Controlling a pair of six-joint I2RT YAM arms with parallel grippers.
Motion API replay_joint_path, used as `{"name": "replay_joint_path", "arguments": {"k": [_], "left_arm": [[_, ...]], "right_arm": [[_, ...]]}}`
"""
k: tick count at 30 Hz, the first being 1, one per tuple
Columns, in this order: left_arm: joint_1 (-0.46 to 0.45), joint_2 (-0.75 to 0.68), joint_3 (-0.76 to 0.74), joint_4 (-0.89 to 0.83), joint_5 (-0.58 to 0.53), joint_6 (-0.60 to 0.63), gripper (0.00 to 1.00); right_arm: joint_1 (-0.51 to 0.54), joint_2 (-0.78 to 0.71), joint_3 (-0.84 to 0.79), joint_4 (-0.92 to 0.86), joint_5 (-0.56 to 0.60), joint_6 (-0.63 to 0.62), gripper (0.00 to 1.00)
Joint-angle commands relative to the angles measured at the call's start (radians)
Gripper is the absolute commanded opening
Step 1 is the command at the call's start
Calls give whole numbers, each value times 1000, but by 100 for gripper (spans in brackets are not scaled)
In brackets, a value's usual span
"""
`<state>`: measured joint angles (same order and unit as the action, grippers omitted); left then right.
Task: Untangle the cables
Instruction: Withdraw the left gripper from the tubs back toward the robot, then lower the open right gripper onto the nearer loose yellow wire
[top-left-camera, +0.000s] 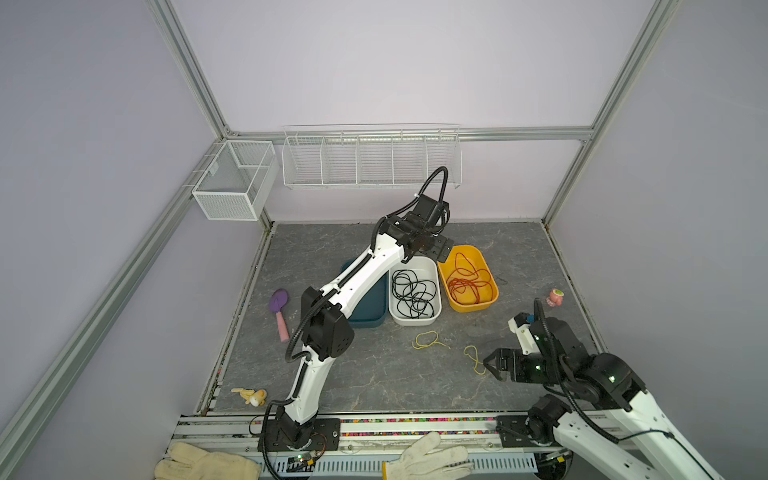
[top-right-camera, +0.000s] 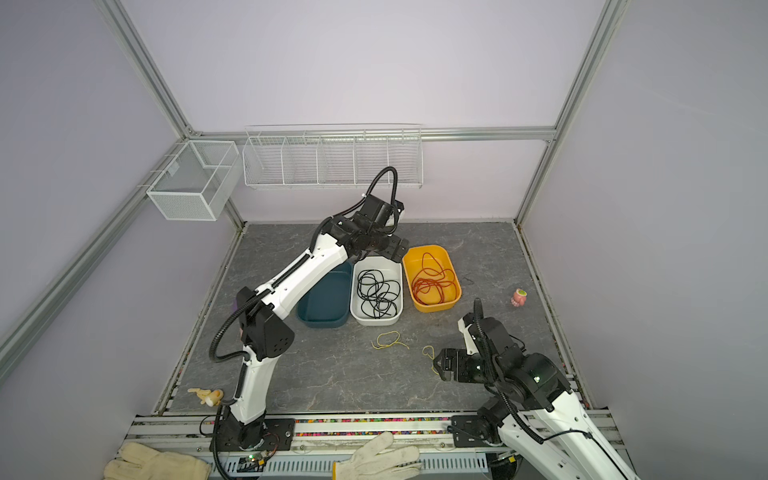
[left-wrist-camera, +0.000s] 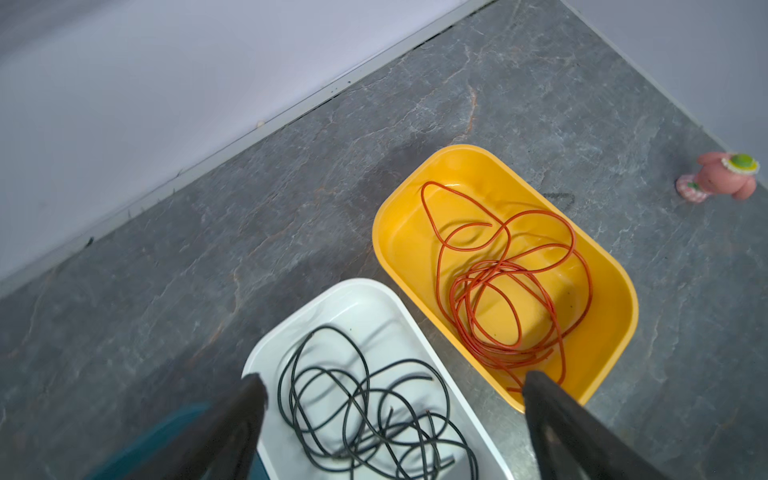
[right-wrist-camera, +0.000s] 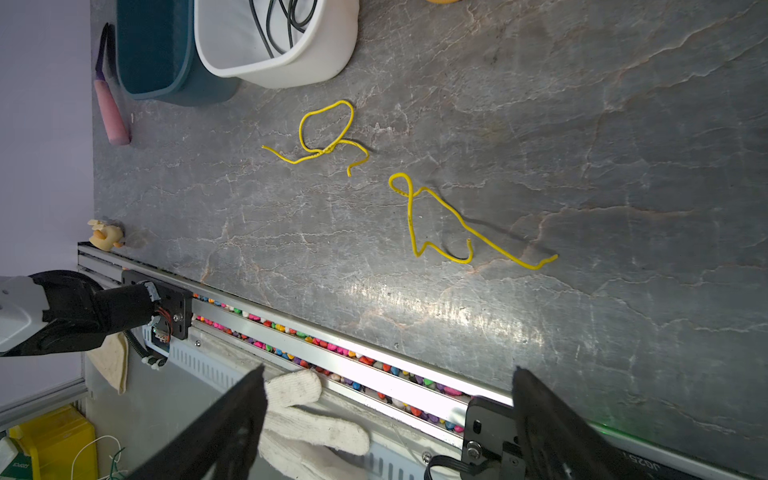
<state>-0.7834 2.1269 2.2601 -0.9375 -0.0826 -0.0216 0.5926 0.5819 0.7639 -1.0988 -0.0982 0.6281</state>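
Observation:
A red cable (top-left-camera: 467, 284) (left-wrist-camera: 509, 266) lies coiled in the yellow bin (top-left-camera: 471, 308) (left-wrist-camera: 399, 249). A black cable (top-left-camera: 413, 295) (left-wrist-camera: 357, 399) lies looped in the white bin (top-left-camera: 415, 320) (left-wrist-camera: 332, 299) beside it. Two short yellow cable pieces (top-left-camera: 427, 333) (top-left-camera: 476, 361) lie apart on the table, also in the right wrist view (right-wrist-camera: 326, 151) (right-wrist-camera: 410, 216). My left gripper (top-left-camera: 441, 249) (left-wrist-camera: 390, 386) hangs open and empty above the far ends of the white and yellow bins. My right gripper (top-left-camera: 487, 362) (right-wrist-camera: 388, 374) is open and empty, low by the nearer yellow piece.
A dark teal bin (top-left-camera: 370, 307) stands left of the white one, partly under my left arm. A purple and pink brush (top-left-camera: 279, 309), a pink toy (top-left-camera: 555, 297) and a yellow toy (top-left-camera: 253, 397) lie near the table's edges. White gloves (top-left-camera: 428, 457) rest past the front rail.

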Motion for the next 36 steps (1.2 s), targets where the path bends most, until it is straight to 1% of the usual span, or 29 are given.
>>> {"name": "replay_joint_path", "arguments": {"k": [1, 4, 11, 18, 21, 26, 29, 31, 33, 36], "left_arm": [[1, -50, -37, -122, -20, -14, 99], [-8, -127, -119, -181, -39, -48, 99], [-86, -386, -513, -144, -235, -77, 100], [-109, -653, -874, -70, -379, -107, 99], [-109, -798, -1027, 7, -392, -111, 99], [-112, -1046, -1249, 213, -357, -57, 99], [-111, -1156, -1356, 299, -334, -26, 99], [-111, -1202, -1398, 306, -339, -11, 99], [-111, -1226, -1414, 289, -345, 2, 99], [-111, -1250, -1441, 261, -350, 5, 99]], "right_arm": [[9, 3, -28, 18, -11, 13, 93], [12, -2, -37, 19, -6, 15, 94], [15, 20, -47, 43, -1, 12, 93], [26, 72, -70, 98, 0, 13, 91], [35, 105, -82, 129, 7, 13, 90], [45, 182, -107, 214, 22, 3, 86], [46, 229, -113, 253, 57, -11, 81], [46, 262, -119, 285, 61, -17, 75], [46, 297, -124, 312, 67, -26, 66], [46, 351, -124, 344, 74, -38, 57]]}}
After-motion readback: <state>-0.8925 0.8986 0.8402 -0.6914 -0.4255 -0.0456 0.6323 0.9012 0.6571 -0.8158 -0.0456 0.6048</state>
